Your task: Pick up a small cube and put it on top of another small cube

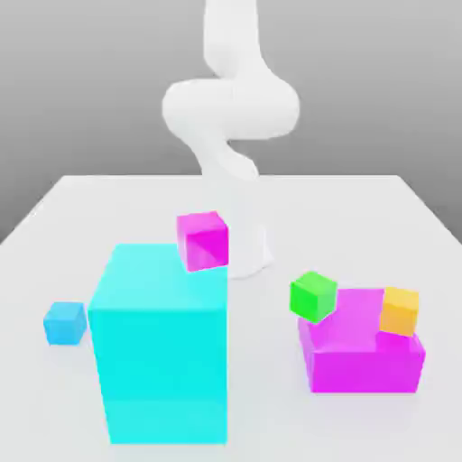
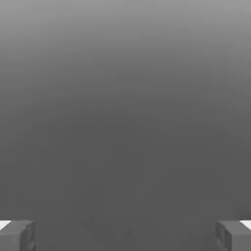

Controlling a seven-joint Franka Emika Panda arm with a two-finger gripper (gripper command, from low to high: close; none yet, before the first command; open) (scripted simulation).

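Clearly, the gripper [image 2: 125, 236] has its fingers spread, empty. In the exterior view, the blue cube [image 1: 65, 324] sits at nine o'clock from the cyan block [image 1: 162, 361]; the magenta cube [image 1: 203, 242], at one o'clock, sits flat, only turned a little.

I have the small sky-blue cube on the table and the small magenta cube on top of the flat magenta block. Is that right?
Not quite: the exterior view shows the small magenta cube at the big cyan block's top. The sky-blue cube is on the table.
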